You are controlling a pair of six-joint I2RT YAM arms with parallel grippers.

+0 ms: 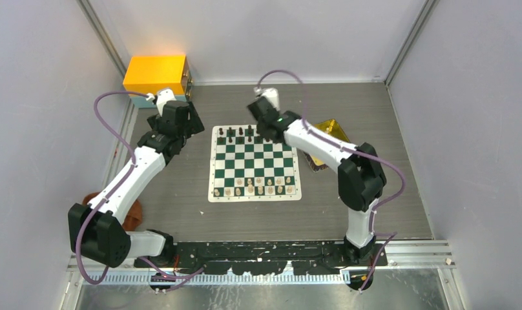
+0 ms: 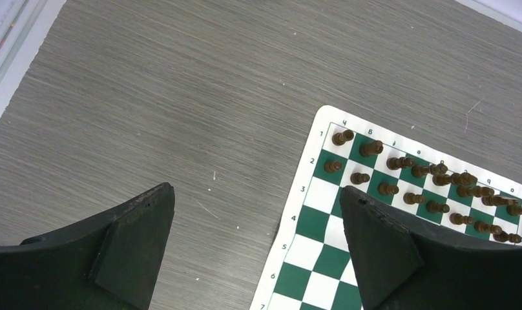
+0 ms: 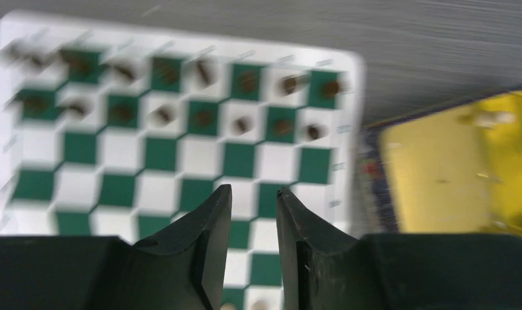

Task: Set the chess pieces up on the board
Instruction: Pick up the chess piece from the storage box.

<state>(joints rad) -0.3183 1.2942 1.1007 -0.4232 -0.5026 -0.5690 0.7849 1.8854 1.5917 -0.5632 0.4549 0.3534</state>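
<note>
Keeping clear of the dark chess pieces crowding the top rows of the board, mid-frame, matters most: your right gripper hovers there, jaws narrowly parted and empty. Your left gripper hangs wide open, upper left.

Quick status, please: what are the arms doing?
Left gripper open, empty, beside the board. Right gripper slightly open, empty, above it. Dark pieces on far rows, pale pieces near. Nothing blocking.
</note>
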